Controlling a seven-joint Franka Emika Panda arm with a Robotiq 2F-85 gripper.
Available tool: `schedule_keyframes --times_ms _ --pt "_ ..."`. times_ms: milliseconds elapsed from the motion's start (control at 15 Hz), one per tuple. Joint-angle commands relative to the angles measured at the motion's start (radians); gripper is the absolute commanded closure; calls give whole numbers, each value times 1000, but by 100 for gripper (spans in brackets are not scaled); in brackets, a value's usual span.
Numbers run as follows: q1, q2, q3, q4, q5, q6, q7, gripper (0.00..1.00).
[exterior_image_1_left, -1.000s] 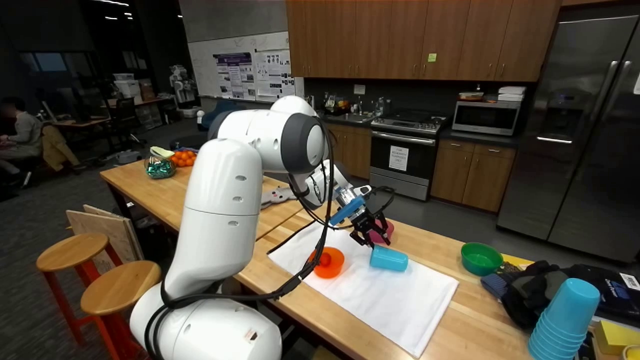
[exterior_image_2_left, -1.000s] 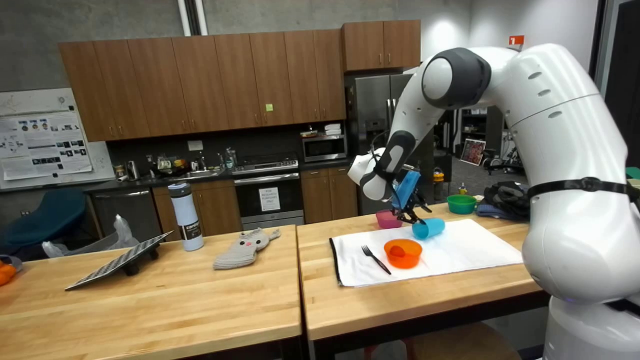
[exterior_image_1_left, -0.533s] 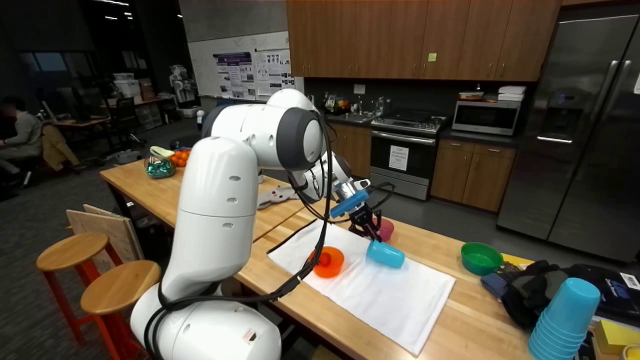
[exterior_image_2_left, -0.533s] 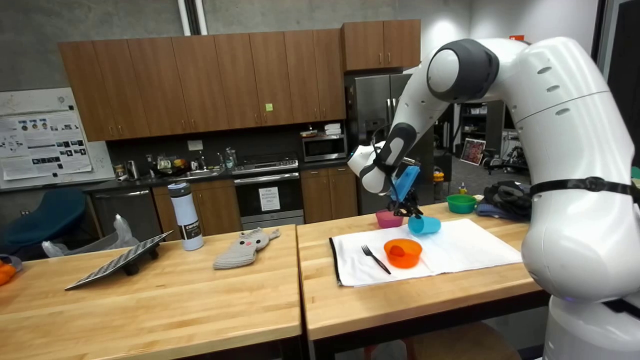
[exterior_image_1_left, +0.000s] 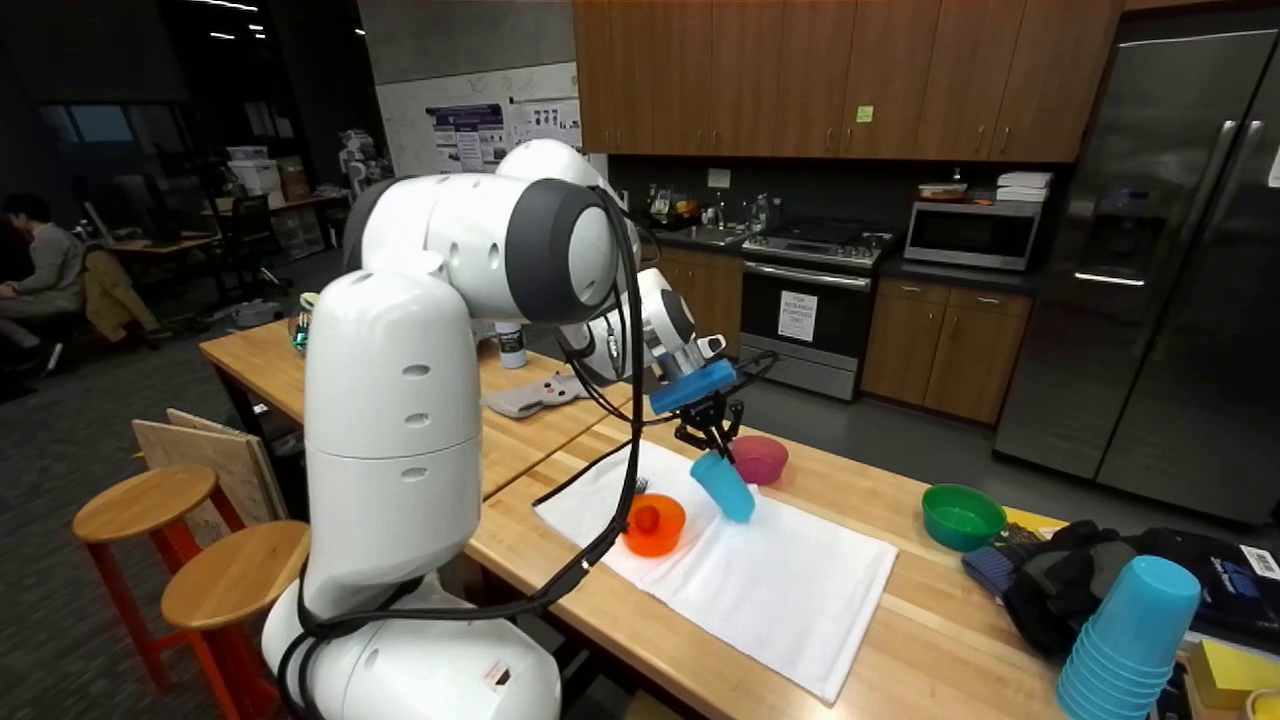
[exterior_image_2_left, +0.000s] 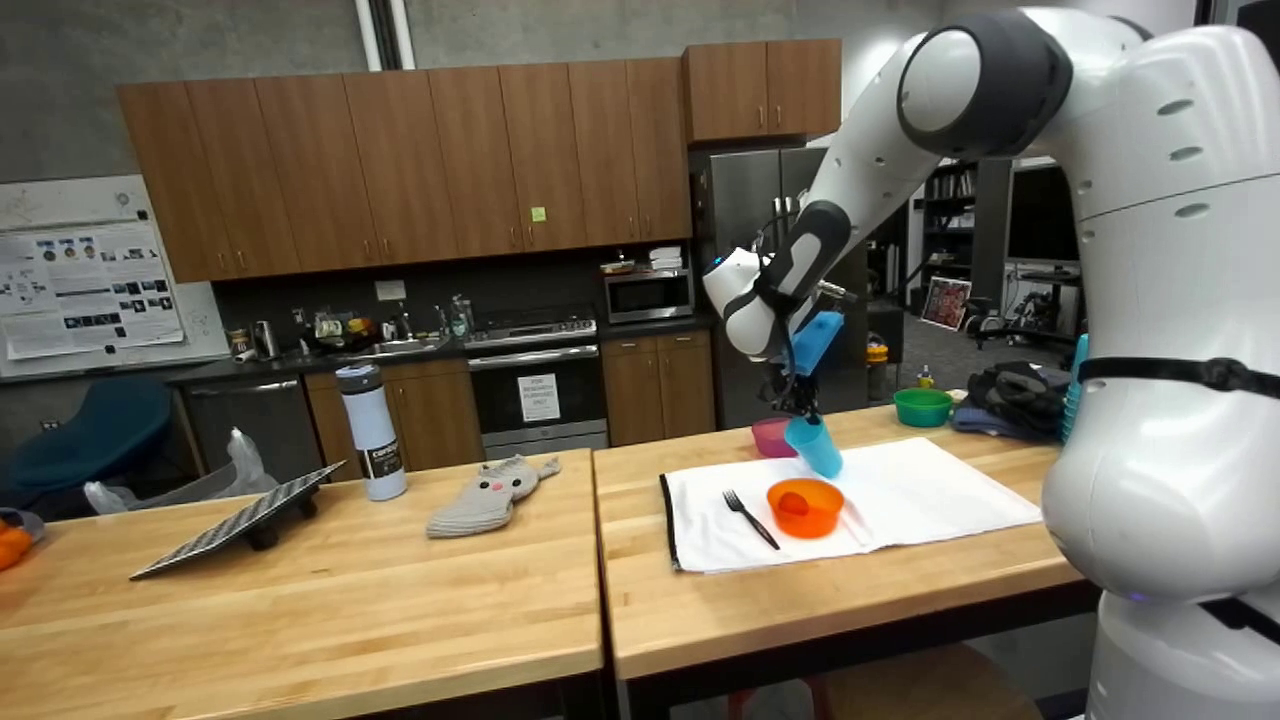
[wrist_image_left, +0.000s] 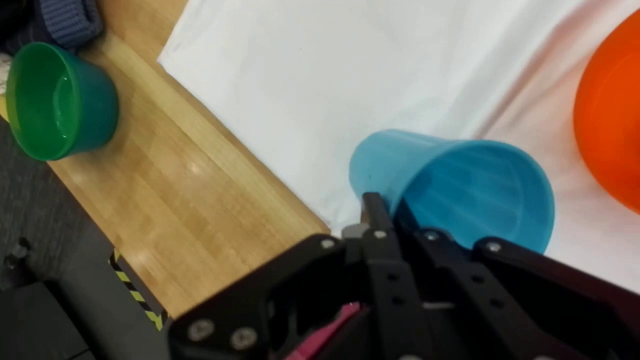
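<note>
Gripper (wrist_image_left: 389, 205) pinching wall of blue cup (wrist_image_left: 450, 185) above white cloth (wrist_image_left: 280, 90), one finger inside cup, other outside
Blue cup tilted, mouth up; whether base touches white cloth hard to tell
Orange bowl (exterior_image_2_left: 806, 508) and dark fork (exterior_image_2_left: 750, 518) on white cloth
Pink bowl (exterior_image_1_left: 760, 459) just beside white cloth, green bowl (exterior_image_1_left: 962, 517) farther off, stack of blue cups (exterior_image_1_left: 1128, 640) well apart from it

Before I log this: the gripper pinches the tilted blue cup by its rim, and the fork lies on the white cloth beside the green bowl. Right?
Not quite: the fork lies on the white cloth beside the orange bowl, not the green one, as an exterior view shows. The gripper does pinch the tilted blue cup by its rim.
</note>
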Motion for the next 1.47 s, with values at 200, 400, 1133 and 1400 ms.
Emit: schedule_keyframes --times_ms 200,400,1133,1400 --pt "-23 -225 7 -204 178 88 -212 99" --pt "-31 -288 -5 -265 252 79 -278 99" --pt "-99 -467 -77 -491 275 74 -277 99" --pt "-130 -486 -105 -517 277 87 -278 99"
